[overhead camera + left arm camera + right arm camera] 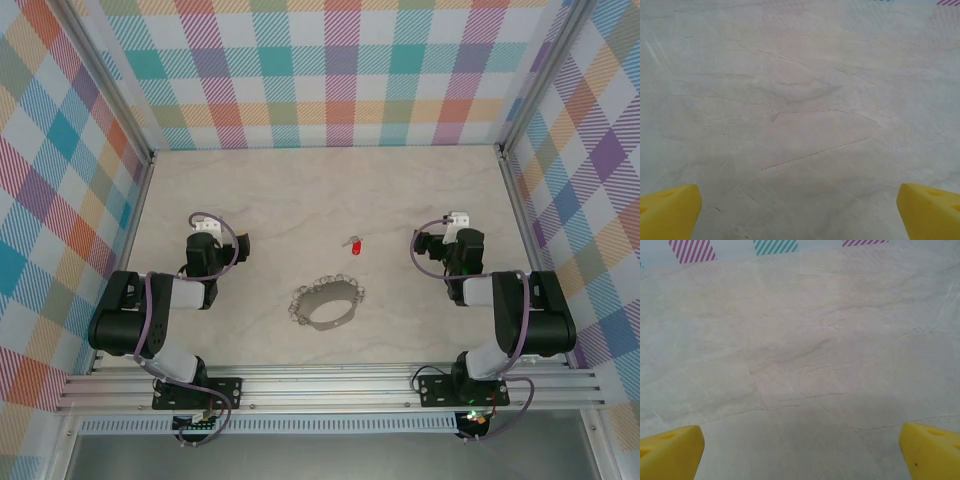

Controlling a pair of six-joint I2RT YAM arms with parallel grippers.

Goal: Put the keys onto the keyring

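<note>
Top external: one key [353, 245], one keyring [328, 303], lying apart on the table [260, 190] between two grippers, well clear of both. Left gripper [800, 217] fingers spread wide; right gripper [800, 457] likewise.

Red-tagged key [353, 245] just beyond beaded keyring [328, 303]

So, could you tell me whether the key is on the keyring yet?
Off: the key lies apart from the keyring, beyond it.
</note>
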